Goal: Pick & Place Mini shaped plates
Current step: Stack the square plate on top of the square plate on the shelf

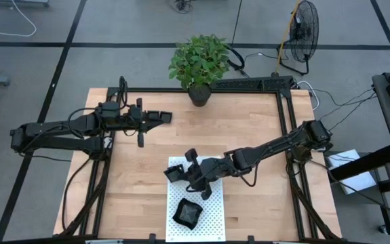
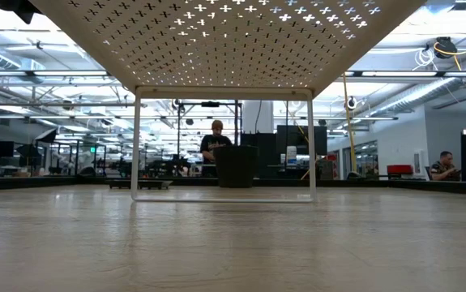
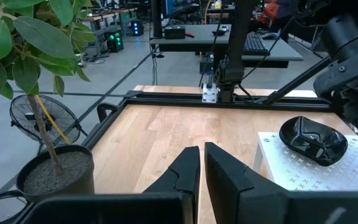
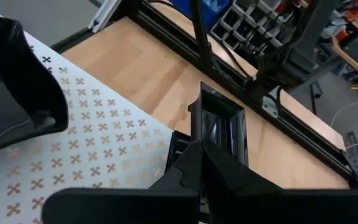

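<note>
A: Where's the right gripper (image 1: 176, 173)?

B: Over the far left corner of the white mat (image 1: 211, 218), reaching across from the right side. Its fingers are shut on a square plate (image 4: 219, 123), pinching its rim so the dish is held tilted between them, open face up, just past the mat's border.

A: Any other dish?

B: One rounded plate (image 1: 187, 213) sits on the mat near its left edge, toward the front. In the right wrist view a dark rim shows close by the lens on the same dotted surface.

A: And the left gripper (image 1: 168, 116)?

B: Hanging over the back left of the table (image 1: 256, 135), well apart from the mat, fingers almost closed with only a thin slit between them, holding nothing.

A: Open room?

B: Bare wood lies on both sides of the mat and across the middle. A potted plant (image 1: 199, 68) stands at the back edge, between the two arms. The black frame (image 1: 286, 122) runs along the back and both sides.
</note>
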### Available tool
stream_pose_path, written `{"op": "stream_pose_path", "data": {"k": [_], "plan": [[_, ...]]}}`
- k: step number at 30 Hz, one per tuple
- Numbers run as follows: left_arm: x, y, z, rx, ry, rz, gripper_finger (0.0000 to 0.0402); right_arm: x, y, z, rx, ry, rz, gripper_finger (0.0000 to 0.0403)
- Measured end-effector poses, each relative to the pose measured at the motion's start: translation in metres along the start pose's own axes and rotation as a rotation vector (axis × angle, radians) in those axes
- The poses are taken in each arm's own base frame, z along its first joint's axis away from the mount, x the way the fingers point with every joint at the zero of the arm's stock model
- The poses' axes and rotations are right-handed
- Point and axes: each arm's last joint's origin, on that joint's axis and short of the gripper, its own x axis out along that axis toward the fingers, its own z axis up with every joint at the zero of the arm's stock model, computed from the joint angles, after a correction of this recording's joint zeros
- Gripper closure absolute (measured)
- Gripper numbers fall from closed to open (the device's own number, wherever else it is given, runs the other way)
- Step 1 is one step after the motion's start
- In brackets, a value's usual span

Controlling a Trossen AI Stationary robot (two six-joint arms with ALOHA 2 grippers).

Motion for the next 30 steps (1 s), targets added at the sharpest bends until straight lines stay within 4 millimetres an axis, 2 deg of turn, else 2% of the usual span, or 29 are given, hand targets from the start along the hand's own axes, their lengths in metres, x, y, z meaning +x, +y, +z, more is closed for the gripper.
{"op": "stream_pose_path", "data": {"k": [9,15,30], "plan": [[0.0,0.0,0.0,0.0,0.0,0.001,0.0371,0.013,0.0,-0.014,0.016,0.065,0.013,0.0403],[0.0,0.0,0.0,0.0,0.0,0.001,0.0371,0.019,0.004,-0.016,-0.008,0.074,-0.002,0.0403],[0.0,0.0,0.0,0.0,0.0,0.001,0.0371,0.018,0.005,-0.014,-0.042,0.065,-0.006,0.0403]]}}
